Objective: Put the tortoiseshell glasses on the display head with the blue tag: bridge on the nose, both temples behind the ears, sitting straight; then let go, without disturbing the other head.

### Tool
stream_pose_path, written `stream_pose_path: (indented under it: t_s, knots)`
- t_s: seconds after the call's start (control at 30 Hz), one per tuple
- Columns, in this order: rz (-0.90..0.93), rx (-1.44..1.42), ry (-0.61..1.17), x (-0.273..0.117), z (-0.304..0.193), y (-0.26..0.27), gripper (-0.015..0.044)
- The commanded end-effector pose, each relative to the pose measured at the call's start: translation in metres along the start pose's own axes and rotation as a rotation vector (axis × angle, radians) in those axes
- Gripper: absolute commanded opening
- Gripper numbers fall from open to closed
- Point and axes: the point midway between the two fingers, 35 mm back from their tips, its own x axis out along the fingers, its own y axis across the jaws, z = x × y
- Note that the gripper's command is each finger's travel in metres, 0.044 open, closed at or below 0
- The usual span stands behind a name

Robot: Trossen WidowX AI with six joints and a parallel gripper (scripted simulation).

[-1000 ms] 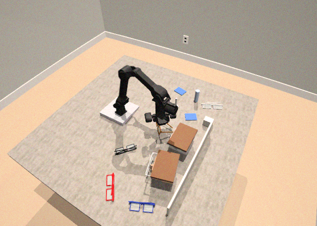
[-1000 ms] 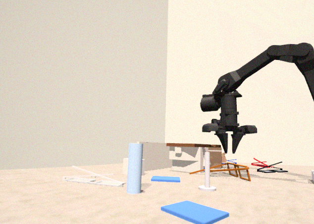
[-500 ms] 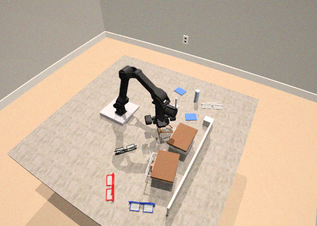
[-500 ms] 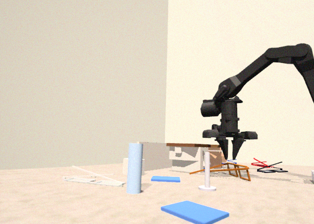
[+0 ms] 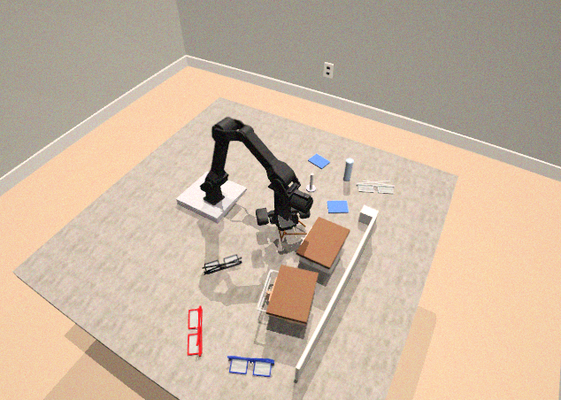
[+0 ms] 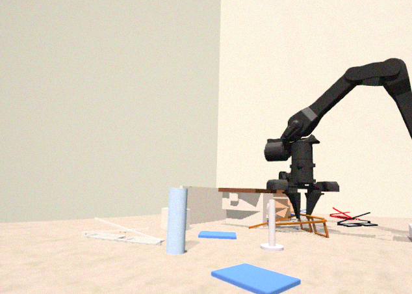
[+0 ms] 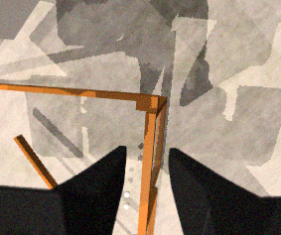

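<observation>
The tortoiseshell glasses (image 5: 295, 234) (image 6: 299, 220) (image 7: 147, 173) stand on the table with their temples spread. My gripper (image 5: 284, 232) (image 6: 303, 216) (image 7: 147, 154) points straight down over them. It is open, partly closed in, and the front bar runs between its fingertips in the wrist view with gaps on both sides. One brown-topped display head (image 5: 325, 242) (image 6: 244, 217) stands close beside the glasses. The other brown-topped head (image 5: 293, 294) stands farther off, with a white frame (image 5: 261, 294) before its face. I cannot make out a blue tag on either head.
A long white rail (image 5: 337, 291) runs behind the heads. A white post (image 5: 311, 181) (image 6: 271, 222), a light-blue cylinder (image 5: 348, 170) (image 6: 176, 220), two blue pads (image 5: 318, 160) (image 5: 338, 206) and white glasses (image 5: 372, 188) lie around. Black glasses (image 5: 221, 264), red glasses (image 5: 199, 330) and blue glasses (image 5: 250, 358) lie apart.
</observation>
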Motion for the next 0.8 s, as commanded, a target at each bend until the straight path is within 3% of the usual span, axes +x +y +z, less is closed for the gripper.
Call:
stream_pose_path:
  t_s: [0.0, 0.57, 0.77]
  knots:
    - [-0.01, 0.005, 0.003, 0.0102, -0.0003, -0.0023, 0.012]
    - [-0.009, 0.005, 0.003, 0.0141, -0.0006, 0.002, 0.012]
    - [-0.005, 0.001, 0.005, 0.0127, -0.0016, 0.0, 0.008]
